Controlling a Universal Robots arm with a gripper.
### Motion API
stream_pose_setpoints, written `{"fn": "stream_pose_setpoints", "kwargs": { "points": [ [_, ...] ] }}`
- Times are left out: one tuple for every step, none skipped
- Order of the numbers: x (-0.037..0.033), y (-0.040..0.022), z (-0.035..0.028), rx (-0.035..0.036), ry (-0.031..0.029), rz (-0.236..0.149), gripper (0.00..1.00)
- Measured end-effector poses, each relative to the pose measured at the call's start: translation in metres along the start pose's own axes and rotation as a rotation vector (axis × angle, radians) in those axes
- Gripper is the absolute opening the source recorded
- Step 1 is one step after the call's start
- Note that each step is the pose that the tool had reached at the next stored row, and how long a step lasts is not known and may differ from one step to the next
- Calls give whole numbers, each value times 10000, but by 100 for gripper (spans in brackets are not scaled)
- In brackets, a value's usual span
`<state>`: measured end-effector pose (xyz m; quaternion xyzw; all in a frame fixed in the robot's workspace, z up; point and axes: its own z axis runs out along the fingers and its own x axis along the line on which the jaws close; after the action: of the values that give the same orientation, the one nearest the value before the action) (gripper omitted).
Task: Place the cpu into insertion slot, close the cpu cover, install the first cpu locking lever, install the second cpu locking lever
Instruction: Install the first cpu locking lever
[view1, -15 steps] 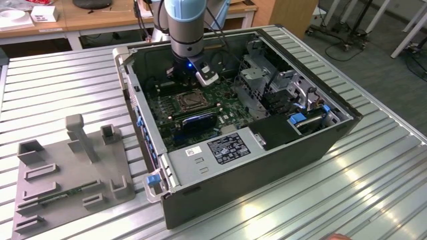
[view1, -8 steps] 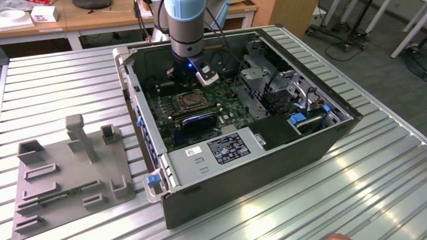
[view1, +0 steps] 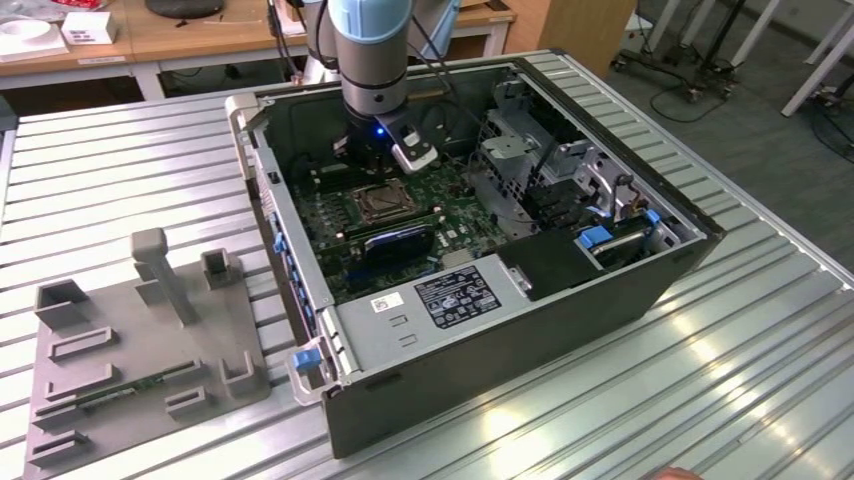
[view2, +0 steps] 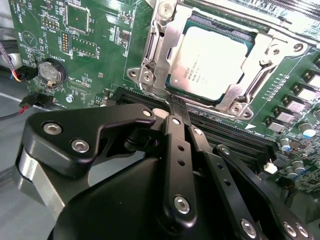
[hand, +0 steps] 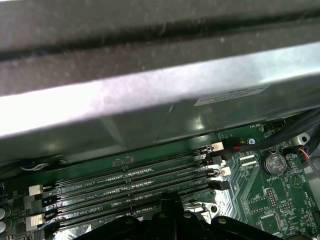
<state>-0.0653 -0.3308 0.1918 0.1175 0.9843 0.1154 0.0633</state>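
Observation:
The cpu (view2: 210, 62), a tan-silver square chip, lies flat in the insertion slot (view1: 378, 203) on the green board. The silvery cpu cover (view2: 167, 42) lies down around it, and the chip's face shows through the cover's window. My gripper (view2: 174, 102) is shut with nothing between its black fingers. Its tip rests at the socket's near edge, at the cover's rim. In the exterior view the gripper (view1: 378, 170) hangs straight down inside the open computer case, just behind the socket. Its tip (hand: 172, 199) also shows in the first wrist view.
Long black memory slots (hand: 130, 177) run beside the socket, under the case's metal wall (hand: 150, 90). A coin battery (view2: 52, 71) and wires sit nearby. A drive cage (view1: 534, 170) crowds the exterior view's right. A grey fixture (view1: 134, 340) lies on the table.

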Motion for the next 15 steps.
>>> {"fn": "stream_pose_setpoints", "kwargs": {
  "points": [
    [0, 0, 1, -1, -1, 0, 10],
    [0, 0, 2, -2, -1, 0, 10],
    [0, 0, 2, -2, -1, 0, 10],
    [0, 0, 2, -2, -1, 0, 10],
    [0, 0, 2, -2, -2, 0, 10],
    [0, 1, 3, -2, -1, 0, 10],
    [0, 2, 3, 0, -1, -1, 10],
    [-2, 4, 3, 2, 1, 1, 10],
    [-5, 7, 4, 3, 1, 2, 10],
    [-8, 10, 4, 3, 0, 2, 10],
    [-11, 13, 6, 1, 0, 1, 10],
    [-13, 15, 7, 0, 1, 1, 10],
    [-15, 15, 7, -1, 1, 2, 10],
    [-16, 16, 8, -2, 4, 3, 10],
    [-17, 17, 6, 0, 7, 3, 10]
  ]
}}
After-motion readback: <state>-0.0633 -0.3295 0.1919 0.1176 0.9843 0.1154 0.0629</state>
